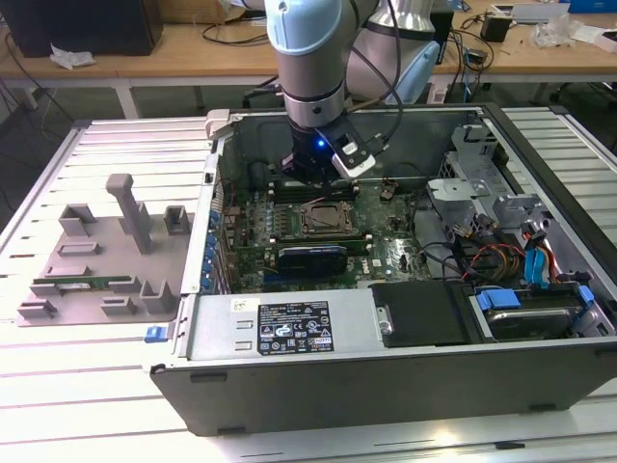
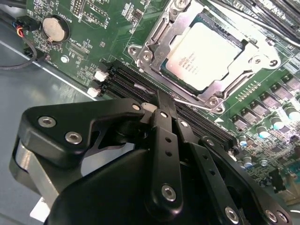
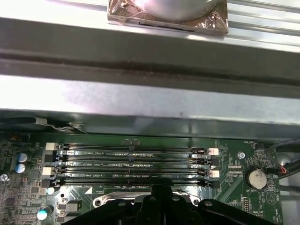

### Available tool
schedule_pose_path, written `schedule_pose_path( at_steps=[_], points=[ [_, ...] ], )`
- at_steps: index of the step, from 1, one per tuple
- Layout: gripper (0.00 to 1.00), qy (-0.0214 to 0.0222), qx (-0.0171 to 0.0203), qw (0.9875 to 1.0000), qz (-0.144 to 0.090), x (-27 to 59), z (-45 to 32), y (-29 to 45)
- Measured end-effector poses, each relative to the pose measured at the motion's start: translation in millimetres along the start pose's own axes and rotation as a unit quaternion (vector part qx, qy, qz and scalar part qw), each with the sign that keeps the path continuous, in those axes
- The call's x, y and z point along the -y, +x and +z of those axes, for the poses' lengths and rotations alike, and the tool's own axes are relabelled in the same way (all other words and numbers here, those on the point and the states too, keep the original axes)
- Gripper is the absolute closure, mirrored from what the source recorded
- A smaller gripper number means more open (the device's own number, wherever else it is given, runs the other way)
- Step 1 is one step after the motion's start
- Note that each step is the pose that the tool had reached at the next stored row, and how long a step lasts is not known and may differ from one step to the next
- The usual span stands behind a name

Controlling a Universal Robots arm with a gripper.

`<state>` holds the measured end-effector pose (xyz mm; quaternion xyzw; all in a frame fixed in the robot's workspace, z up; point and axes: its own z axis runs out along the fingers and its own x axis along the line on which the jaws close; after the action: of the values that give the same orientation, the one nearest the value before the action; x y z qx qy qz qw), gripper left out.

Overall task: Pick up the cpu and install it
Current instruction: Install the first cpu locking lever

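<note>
The hand [image 2: 160,101] is hanging low inside the open computer case [image 1: 386,386]. Its fingers are drawn together and nothing is showing between them, so it is closed and carrying nothing. The tips are hovering just over the black memory slots [image 3: 131,161] at the edge of the processor socket.

The cpu [image 2: 211,49] is lying flat, silver top up, in the socket frame [image 2: 154,44]. It is sitting square inside the metal bracket, so the chip is apparently already placed. A thin wire lever [image 2: 192,103] is running along the socket edge nearest the fingertips, and I judge the hand is parked there to work that lever. Whether it is touching the lever I cannot tell.

Room is tight. In the first wrist view the grey case wall [image 3: 140,93] is rising just behind the memory slots. In the exterior view a black card [image 1: 310,256] is standing near the socket's other side. A coin battery [image 2: 55,28] and small white connectors [image 2: 99,75] are sitting beside the slots. Upward the case is open. On the table [image 1: 125,135], at the exterior view's left, a grey fixture tray [image 1: 96,251] is lying right beside the case.
</note>
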<state>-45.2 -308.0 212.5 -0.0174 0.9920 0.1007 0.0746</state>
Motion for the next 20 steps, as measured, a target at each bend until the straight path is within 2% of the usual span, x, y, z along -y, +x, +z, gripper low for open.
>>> schedule_pose_path(
  at_steps=[5, 12, 20],
  points=[
    [0.89, 0.0009, 0.0024, 1.0, 0.004, 0.2, 1.3, 0.6],
    [0.89, 0.0064, 0.0096, 0.9992, 0.039, 0.3, 2.3, 1.1],
    [0.89, 0.0089, 0.0131, 0.9982, 0.057, -2.2, 2.6, 8.7]
  ],
)
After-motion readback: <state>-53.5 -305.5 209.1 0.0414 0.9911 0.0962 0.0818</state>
